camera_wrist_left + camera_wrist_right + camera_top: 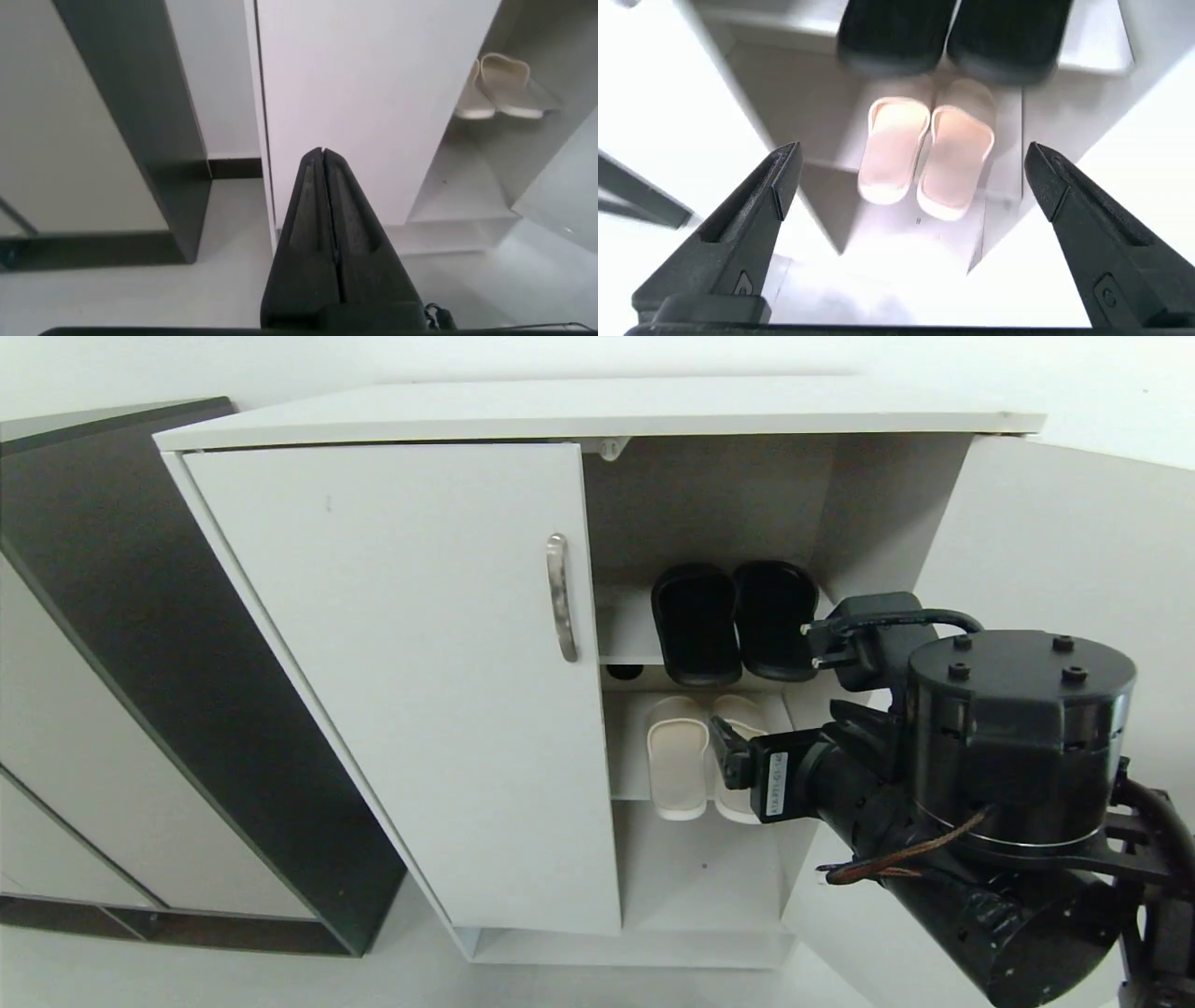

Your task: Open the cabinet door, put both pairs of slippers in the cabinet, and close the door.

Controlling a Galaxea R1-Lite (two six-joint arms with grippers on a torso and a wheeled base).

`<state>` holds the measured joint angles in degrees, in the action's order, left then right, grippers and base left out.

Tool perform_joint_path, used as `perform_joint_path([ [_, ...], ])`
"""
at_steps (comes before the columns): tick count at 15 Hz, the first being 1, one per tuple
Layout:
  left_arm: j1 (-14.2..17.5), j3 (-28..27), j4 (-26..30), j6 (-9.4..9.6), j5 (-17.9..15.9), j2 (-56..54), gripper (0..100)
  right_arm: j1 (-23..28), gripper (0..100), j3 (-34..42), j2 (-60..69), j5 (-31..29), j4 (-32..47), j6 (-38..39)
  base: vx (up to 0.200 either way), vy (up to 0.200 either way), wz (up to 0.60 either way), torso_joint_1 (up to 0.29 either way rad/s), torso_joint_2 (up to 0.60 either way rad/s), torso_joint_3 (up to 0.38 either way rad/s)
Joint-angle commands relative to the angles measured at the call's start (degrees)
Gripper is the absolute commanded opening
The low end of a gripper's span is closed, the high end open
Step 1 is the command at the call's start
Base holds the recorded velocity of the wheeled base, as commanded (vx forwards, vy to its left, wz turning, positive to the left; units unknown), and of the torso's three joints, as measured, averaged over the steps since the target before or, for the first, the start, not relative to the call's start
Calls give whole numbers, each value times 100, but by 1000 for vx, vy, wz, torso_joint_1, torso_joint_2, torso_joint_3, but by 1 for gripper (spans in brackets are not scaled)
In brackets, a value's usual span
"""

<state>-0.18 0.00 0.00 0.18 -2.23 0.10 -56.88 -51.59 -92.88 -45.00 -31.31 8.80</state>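
Both pairs stowed in the cabinet, black slippers a shelf above cream slippers; right gripper spread empty at its opening, left gripper clamped empty outside; next, swing what looks like the open door shut.

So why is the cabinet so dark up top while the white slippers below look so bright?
Head view: the cabinet top shades the upper shelf, so the black slippers sit in shadow; the wide lens splays the sides. Right wrist view: the white slippers, between the open fingers, are brightly lit, the lower shelf nearly washed out. Left wrist view: even light on the closed door.
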Motion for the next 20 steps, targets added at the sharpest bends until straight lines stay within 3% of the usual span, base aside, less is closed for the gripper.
perform_joint_path([
  [1,1,0,0,-1,3,8,0,10,100,17,-28,0,-7,-1,-200,0,0,2,2,2],
  [14,1,0,0,-9,3,8,0,256,100,149,-160,114,-165,-10,-200,0,0,2,1,2],
  [20,1,0,9,-1,3,8,0,336,100,264,-178,219,-306,-45,0,0,0,0,0,0],
])
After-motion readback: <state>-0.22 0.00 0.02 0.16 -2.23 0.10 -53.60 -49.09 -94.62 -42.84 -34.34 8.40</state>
